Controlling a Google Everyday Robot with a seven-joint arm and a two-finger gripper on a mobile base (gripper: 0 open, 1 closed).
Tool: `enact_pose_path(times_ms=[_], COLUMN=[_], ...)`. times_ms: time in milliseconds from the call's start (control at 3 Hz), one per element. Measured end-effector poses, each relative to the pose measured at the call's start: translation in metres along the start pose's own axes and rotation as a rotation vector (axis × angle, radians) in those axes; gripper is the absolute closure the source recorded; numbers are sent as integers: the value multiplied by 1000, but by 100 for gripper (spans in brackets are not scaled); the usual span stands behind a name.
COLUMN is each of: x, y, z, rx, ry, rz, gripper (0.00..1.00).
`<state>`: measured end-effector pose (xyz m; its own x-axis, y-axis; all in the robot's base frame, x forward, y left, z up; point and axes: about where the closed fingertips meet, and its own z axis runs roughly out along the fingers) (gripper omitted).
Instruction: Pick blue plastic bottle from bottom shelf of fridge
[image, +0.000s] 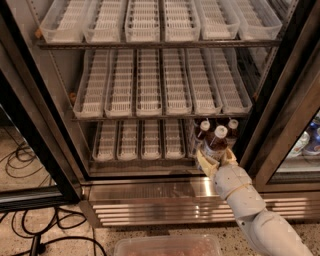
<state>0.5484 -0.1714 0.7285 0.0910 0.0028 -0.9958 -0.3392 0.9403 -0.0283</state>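
Observation:
The fridge (150, 196) stands open, with rows of white slotted trays. My gripper (216, 157) is at the right end of the bottom shelf (135, 146), at its front edge. Its pale fingers (202, 161) are closed around the blue plastic bottle (218, 143), which has a white cap, brown liquid and a pale label. The bottle stands upright in the grip, slightly in front of the shelf. Two similar bottles (204, 126) (233, 124) stand behind it on the same shelf. My white arm (250, 205) reaches in from the lower right.
The black door frame (35, 140) angles in on the left and another black post (280, 100) stands close on the right. Cables (22, 155) lie on the floor at the left. A clear bin (167, 246) sits below. Drinks (307, 142) show behind glass at far right.

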Motion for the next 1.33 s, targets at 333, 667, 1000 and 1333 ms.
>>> enact_pose_path(times_ms=[333,667,1000,1333], x=[0,3,7,10], y=[0,0,1,1], z=[0,0,-1,-1], rx=[0,0,-1,-2], ry=[0,0,1,1], rz=[0,0,0,0], gripper=[100,100,100,100])
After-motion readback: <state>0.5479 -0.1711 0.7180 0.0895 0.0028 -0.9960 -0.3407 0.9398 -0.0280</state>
